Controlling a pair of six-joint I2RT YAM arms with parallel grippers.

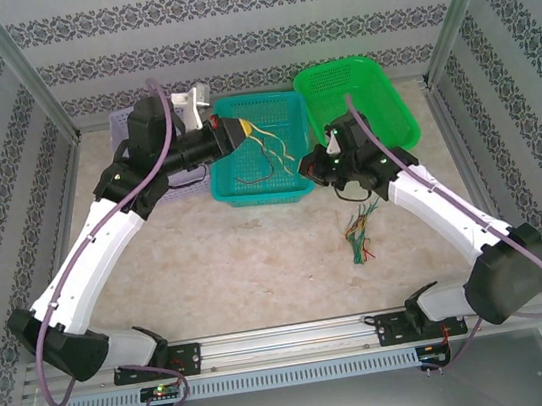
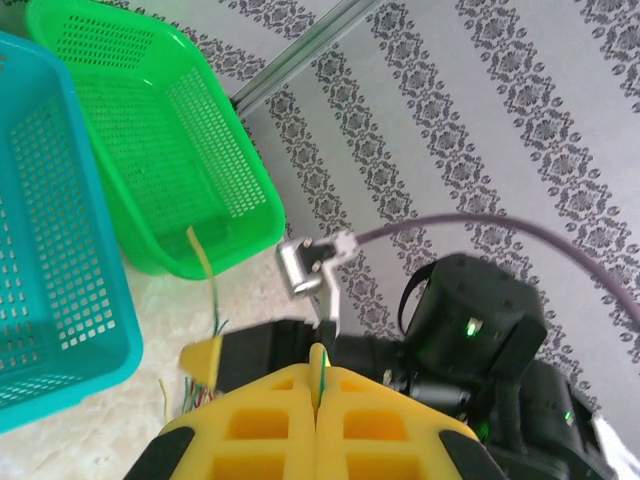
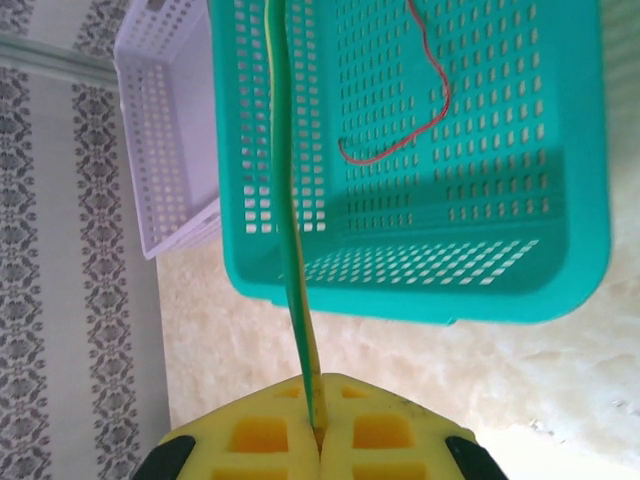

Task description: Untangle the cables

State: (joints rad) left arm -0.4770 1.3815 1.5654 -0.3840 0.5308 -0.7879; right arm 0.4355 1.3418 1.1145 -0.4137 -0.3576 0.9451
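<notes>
A tangled bundle of cables (image 1: 359, 231), green, red and yellow, lies on the table in front of the right arm, and its edge (image 2: 186, 397) shows in the left wrist view. My left gripper (image 1: 240, 132) hangs over the teal basket (image 1: 290, 192), its yellow jaws shut (image 2: 318, 385) on a thin green-and-yellow cable (image 2: 321, 368). My right gripper (image 1: 311, 168) sits at that basket's right front corner, shut (image 3: 318, 432) on a green-and-yellow cable (image 3: 291, 220) that runs up across the basket. Yellow strands (image 1: 268, 145) span between both grippers. A loose red cable (image 3: 428, 118) lies inside the teal basket.
A green basket (image 1: 396, 120) stands at the back right, tilted against the wall beside the teal one. A lavender basket (image 3: 150, 150) sits at the back left, partly behind the left arm. Patterned walls close in the table on three sides.
</notes>
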